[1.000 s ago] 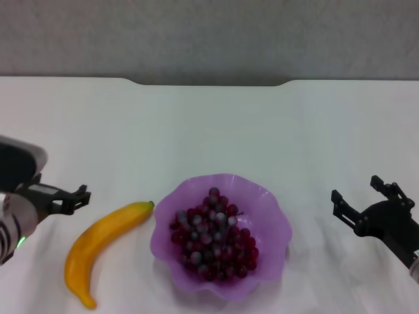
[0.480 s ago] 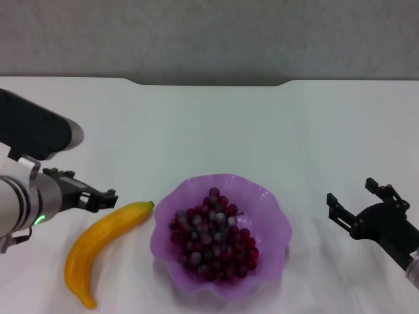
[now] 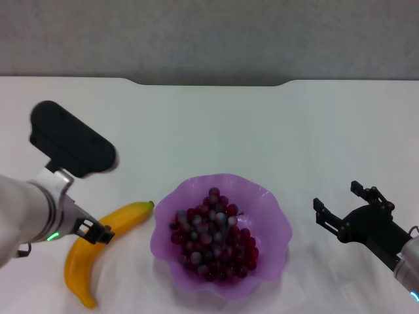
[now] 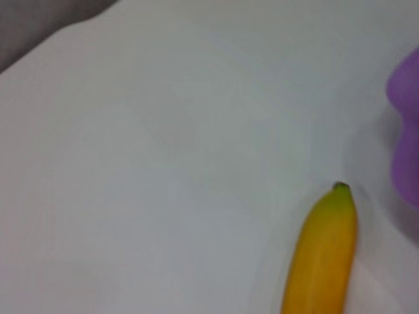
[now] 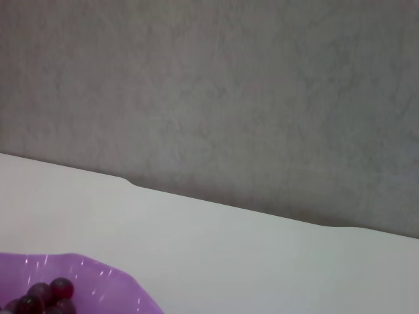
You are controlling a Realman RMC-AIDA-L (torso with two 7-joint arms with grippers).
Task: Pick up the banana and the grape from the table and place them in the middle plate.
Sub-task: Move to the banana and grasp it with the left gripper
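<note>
Left gripper [image 3: 98,232] has swung over the banana [image 3: 88,252].

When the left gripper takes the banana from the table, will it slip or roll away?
The banana has a smooth, glossy skin, so it may slip in a narrow grip. Its curved body lies flat on the table, so it will probably pivot, not roll, if nudged. It looks stiff and should lift in one piece. The left gripper is over its middle, which likely keeps it balanced.
</note>
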